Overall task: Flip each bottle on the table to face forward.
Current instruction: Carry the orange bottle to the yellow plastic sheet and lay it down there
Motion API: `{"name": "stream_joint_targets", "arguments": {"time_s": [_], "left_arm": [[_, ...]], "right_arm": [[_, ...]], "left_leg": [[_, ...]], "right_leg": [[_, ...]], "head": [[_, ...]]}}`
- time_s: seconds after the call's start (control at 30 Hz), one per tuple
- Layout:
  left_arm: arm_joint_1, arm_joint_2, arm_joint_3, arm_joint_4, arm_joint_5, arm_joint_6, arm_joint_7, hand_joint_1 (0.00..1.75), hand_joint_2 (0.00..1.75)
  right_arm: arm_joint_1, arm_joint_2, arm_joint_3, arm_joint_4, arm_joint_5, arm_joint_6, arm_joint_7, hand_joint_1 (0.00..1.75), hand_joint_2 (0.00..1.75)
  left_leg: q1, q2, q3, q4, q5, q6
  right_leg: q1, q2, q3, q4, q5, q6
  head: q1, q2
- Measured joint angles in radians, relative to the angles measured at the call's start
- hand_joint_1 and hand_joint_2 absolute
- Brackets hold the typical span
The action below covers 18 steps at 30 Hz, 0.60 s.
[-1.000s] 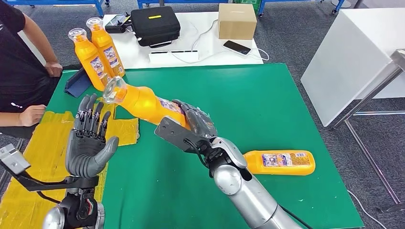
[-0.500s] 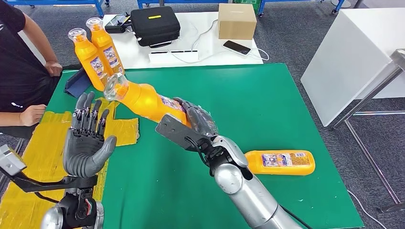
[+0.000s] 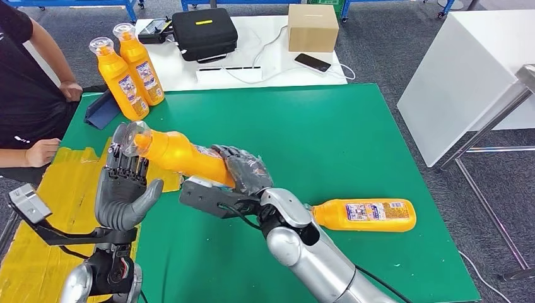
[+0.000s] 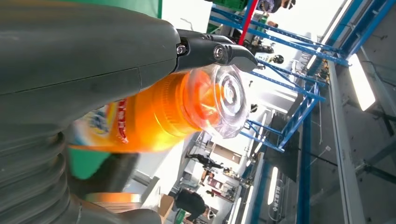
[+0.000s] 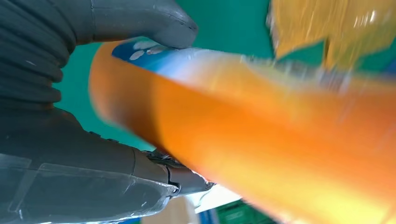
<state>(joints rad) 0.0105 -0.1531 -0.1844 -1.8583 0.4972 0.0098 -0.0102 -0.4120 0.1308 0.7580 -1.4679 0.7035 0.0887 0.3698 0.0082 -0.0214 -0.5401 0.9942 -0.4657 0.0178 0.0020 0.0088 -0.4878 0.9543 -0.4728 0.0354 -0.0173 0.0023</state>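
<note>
four orange bottles are on my screens. my right hand [image 3: 243,172] grips one bottle [image 3: 180,151] by its body, held off the green table [image 3: 328,132] and tilted, its clear cap [image 3: 134,137] right at the fingertips of my left hand [image 3: 123,192]. the left hand is upright with fingers spread, holding nothing. just behind my right wrist another bottle [image 3: 366,215] lies on its side. beyond the left hand, two upright bottles [image 3: 129,72] stand together near a person's arm [image 3: 44,151].
</note>
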Motion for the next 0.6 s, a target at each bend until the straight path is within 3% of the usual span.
{"name": "stream_joint_targets", "arguments": {"time_s": [0.27,0.4,0.47,0.53,0.57,0.6], "left_arm": [[-0.004,0.005,-0.01,0.012,0.028,-0.035,0.031,0.0,1.75],[-0.014,0.013,-0.039,0.022,0.026,-0.033,0.029,0.0,1.75],[-0.027,0.015,-0.052,0.027,0.026,-0.023,0.031,0.0,1.75],[-0.037,0.019,-0.063,0.036,0.026,-0.012,0.034,0.0,1.75],[-0.04,0.021,-0.068,0.041,0.025,-0.007,0.035,0.0,1.75],[-0.041,0.024,-0.071,0.046,0.022,-0.002,0.035,0.0,1.75]], "right_arm": [[-0.034,0.0,0.078,0.026,0.028,0.018,0.017,1.75,1.75],[-0.061,0.01,0.092,0.056,0.06,0.015,0.024,1.75,1.75],[-0.075,0.017,0.098,0.07,0.075,0.013,0.028,1.75,1.75],[-0.087,0.021,0.109,0.087,0.085,0.012,0.033,1.75,1.75],[-0.09,0.023,0.115,0.095,0.088,0.012,0.038,1.75,1.75],[-0.091,0.025,0.121,0.103,0.088,0.01,0.043,1.75,1.75]], "left_leg": [[-0.008,-0.001,-0.003,0.003,0.0,0.003],[-0.003,-0.001,-0.006,-0.002,0.006,0.014],[0.006,0.001,-0.005,-0.009,0.011,0.021],[0.008,0.001,-0.008,-0.009,0.011,0.022],[0.009,0.001,-0.009,-0.009,0.011,0.021],[0.011,0.0,-0.008,-0.008,0.01,0.02]], "right_leg": [[-0.008,0.0,-0.002,-0.001,0.002,0.003],[-0.01,-0.001,-0.013,0.005,0.0,0.01],[-0.011,-0.001,-0.056,0.078,-0.028,0.011],[-0.016,-0.002,-0.142,0.227,-0.071,0.01],[-0.018,-0.002,-0.183,0.29,-0.083,0.013],[-0.02,-0.002,-0.21,0.32,-0.08,0.021]], "head": [[0.0,0.0],[0.0,0.0],[0.004,0.0],[0.01,0.0],[0.01,0.0],[0.011,0.0]]}}
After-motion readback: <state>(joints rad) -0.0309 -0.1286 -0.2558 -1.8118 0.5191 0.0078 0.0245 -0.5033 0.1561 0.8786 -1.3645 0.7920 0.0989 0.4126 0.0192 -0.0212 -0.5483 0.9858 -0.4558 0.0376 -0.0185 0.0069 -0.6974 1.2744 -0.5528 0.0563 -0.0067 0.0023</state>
